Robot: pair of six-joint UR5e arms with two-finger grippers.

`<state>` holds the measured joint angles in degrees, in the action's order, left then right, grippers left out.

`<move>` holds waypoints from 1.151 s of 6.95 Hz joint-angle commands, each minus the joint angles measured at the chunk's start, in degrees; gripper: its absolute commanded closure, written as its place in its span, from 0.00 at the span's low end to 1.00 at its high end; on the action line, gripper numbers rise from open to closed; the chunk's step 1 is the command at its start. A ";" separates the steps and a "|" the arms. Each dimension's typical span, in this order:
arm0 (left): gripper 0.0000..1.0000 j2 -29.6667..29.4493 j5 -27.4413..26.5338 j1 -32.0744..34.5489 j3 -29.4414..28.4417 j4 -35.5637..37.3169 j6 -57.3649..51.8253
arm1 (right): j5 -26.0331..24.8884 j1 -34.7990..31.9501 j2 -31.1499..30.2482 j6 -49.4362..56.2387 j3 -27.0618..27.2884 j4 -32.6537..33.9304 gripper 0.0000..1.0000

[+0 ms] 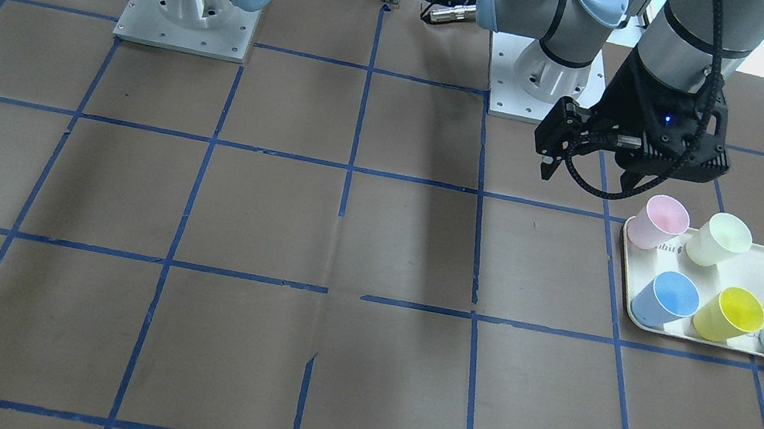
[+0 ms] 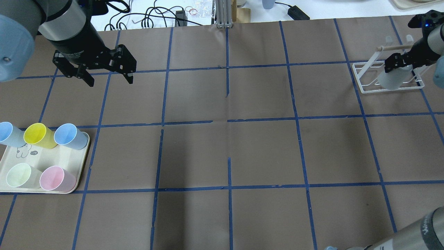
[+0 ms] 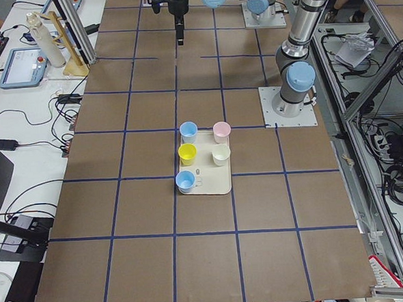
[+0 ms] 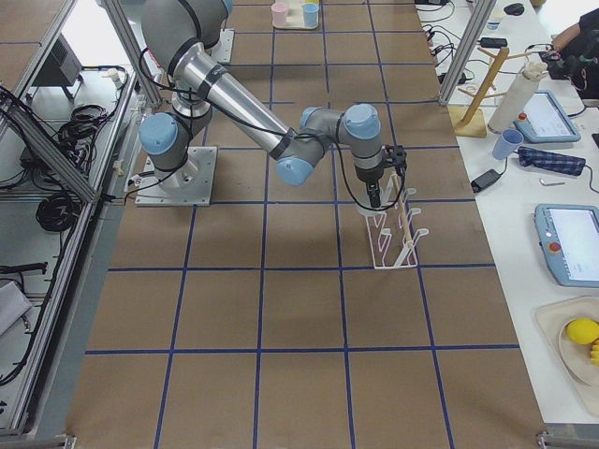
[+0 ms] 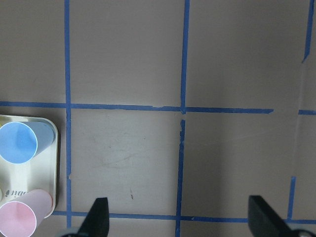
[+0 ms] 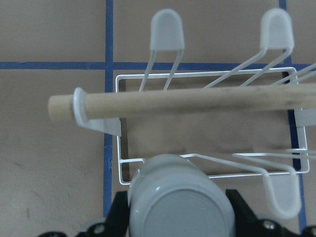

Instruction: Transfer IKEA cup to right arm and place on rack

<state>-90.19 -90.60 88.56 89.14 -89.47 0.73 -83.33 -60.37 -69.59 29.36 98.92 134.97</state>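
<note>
Brown paper bench (image 2: 263,149), blue tape grid; cables (image 2: 152,15) beyond. Right jaws opening around grey IKEA cup (image 6: 180,212), still between them above white rack (image 6: 167,30). Left jaws wide apart, empty.

A cream tray (image 2: 45,158) by the tabletop's (image 2: 263,152) left edge holds a pink cup (image 2: 55,178), green cup (image 2: 19,175), yellow cup (image 2: 36,134) and two blue cups (image 2: 67,134).

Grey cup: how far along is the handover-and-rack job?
Done: the handover looks complete. The left gripper is open and empty near the tray, and the right gripper is letting go of the grey cup.
In hand: the cup is bottom-up at the rack. Whether it sits on a rod is unclear.
Left: finish the release, pull clear.
</note>
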 commanded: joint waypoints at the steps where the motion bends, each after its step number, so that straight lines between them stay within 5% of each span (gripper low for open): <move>1: 0.00 0.10 -0.10 0.30 -0.02 -0.35 0.15 | 0.09 -0.09 -0.54 -0.01 -0.04 -0.06 0.00; 4: 0.00 0.01 -0.10 0.30 -0.02 -0.35 0.06 | -0.78 -0.18 -7.11 -0.45 -0.22 -8.27 0.00; 7: 0.00 0.10 -0.10 0.30 0.07 -0.35 -0.03 | -0.87 -0.27 -21.85 -5.07 -0.48 -34.94 0.00; 8: 0.00 0.10 -0.10 0.30 0.16 -0.35 -0.12 | -0.87 -1.66 -25.82 -6.50 -0.40 -39.39 0.00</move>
<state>-90.08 -90.68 88.86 89.22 -89.82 0.71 -84.19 -60.97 -90.08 25.30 98.50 103.42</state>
